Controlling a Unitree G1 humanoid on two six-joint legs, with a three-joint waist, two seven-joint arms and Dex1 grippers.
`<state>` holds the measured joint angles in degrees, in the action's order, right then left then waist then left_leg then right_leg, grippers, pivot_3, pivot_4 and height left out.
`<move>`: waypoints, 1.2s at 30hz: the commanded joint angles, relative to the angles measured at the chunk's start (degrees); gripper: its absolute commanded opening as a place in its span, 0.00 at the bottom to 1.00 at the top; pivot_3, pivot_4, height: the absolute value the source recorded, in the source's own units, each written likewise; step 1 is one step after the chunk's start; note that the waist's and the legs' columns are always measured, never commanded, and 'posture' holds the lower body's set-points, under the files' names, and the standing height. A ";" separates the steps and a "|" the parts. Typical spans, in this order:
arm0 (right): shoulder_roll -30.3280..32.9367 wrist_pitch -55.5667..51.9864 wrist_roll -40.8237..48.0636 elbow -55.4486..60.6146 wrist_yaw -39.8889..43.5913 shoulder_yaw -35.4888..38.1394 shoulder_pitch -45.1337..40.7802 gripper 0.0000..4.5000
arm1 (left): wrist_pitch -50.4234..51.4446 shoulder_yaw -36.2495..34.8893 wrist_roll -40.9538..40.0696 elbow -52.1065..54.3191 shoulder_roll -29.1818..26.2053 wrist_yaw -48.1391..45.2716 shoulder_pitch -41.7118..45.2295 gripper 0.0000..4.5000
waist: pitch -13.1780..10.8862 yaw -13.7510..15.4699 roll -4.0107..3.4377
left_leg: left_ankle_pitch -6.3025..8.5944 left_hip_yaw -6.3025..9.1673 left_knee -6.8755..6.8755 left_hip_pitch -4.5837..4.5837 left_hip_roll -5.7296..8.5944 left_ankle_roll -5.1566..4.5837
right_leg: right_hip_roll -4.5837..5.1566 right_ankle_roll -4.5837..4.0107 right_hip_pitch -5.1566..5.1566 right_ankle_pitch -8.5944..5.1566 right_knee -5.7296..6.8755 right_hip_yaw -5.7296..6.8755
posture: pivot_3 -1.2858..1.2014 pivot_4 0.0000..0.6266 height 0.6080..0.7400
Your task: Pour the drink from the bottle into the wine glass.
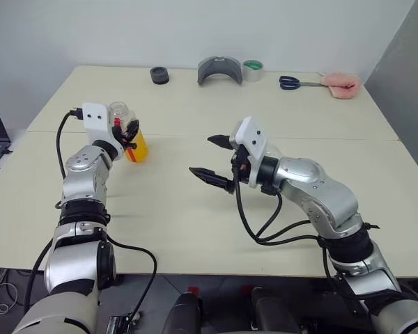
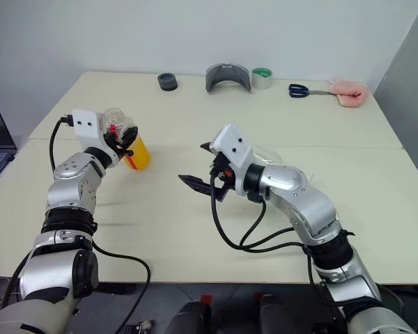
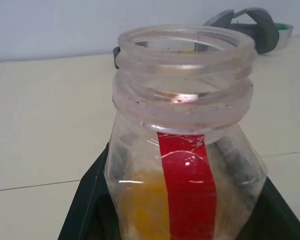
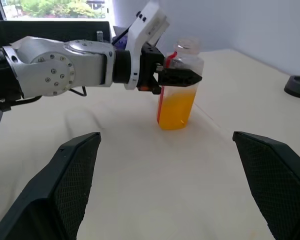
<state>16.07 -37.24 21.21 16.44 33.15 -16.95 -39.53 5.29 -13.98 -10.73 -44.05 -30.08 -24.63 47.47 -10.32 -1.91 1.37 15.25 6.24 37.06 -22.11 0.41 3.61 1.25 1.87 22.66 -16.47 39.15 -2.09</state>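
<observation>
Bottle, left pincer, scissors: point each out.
bottle (image 4: pixel 177 102), right wrist view, on its drink-filled body.
left pincer (image 4: pixel 182 76), right wrist view, at the fingertips shut on the bottle.
scissors (image 1: pixel 290 83), left eye view, on the dark handles.

A pale cream counter (image 1: pixel 195 223) spans the scene, a seam running across its middle. A plain white wall (image 1: pixel 195 28) stands at the far side, a grey wall (image 1: pixel 407 62) at right.
</observation>
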 commanded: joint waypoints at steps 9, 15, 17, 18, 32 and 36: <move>-3.69 0.97 -2.45 0.03 -0.61 0.73 -1.40 1.00 | -4.81 -0.76 -0.14 -2.28 -1.93 -2.02 0.04 0.89 | 0.00 -0.17 0.00 | 0.00 -0.03 0.00 0.00 0.00 -0.01 | 0.00 -0.01 0.06 0.01 0.07 -0.03 | 0.52 0.24 1.00; -3.53 0.81 -2.96 0.29 -0.54 0.39 -0.73 1.00 | -5.95 -0.95 -0.58 -1.48 -1.82 -3.11 -2.58 0.99 | 0.00 -0.40 0.00 | 0.01 -0.03 0.00 0.00 0.00 -0.02 | 0.00 -0.02 0.10 0.01 0.11 -0.07 | 0.52 0.24 1.00; -3.27 1.00 -3.49 0.36 -0.51 0.12 -0.36 1.00 | -6.26 -0.98 -0.65 -0.89 -1.66 -3.13 -3.95 0.99 | 0.01 -0.47 0.01 | 0.02 -0.03 0.00 0.00 0.00 -0.03 | 0.00 -0.02 0.20 0.01 0.23 -0.14 | 0.52 0.24 1.00; -3.14 1.10 -3.89 0.39 -0.57 -0.03 -0.10 1.00 | -6.52 -1.00 -0.69 -0.46 -1.56 -3.15 -4.79 0.99 | 0.01 -0.49 0.02 | 0.02 -0.04 0.00 -0.01 0.00 -0.04 | 0.02 -0.02 0.28 0.01 0.33 -0.18 | 0.52 0.24 1.00; 2.35 2.67 -11.73 6.59 -4.09 0.32 8.93 1.00 | -4.66 -0.94 -3.00 22.09 1.33 -2.48 -23.61 0.99 | 0.04 -1.00 0.06 | 0.04 0.00 0.06 -0.25 -0.08 -0.07 | 0.07 -0.03 0.65 0.01 0.62 -0.26 | 0.52 0.24 1.00; 4.04 0.51 -13.63 12.57 -8.08 4.11 13.70 1.00 | 1.27 -0.34 -7.02 37.77 1.81 -4.93 -33.17 0.99 | 0.05 -0.91 0.07 | 0.05 0.02 0.05 -0.29 -0.18 -0.08 | 0.21 -0.04 0.65 0.01 0.60 -0.30 | 0.52 0.24 1.00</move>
<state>19.59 -36.42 8.12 25.17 26.52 -15.31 -26.16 4.92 -13.93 -15.75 -12.82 -27.91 -28.61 15.03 -10.27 -2.82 1.44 15.30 6.25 37.11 -22.41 0.21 3.52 1.48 1.83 23.31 -16.46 39.74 -2.40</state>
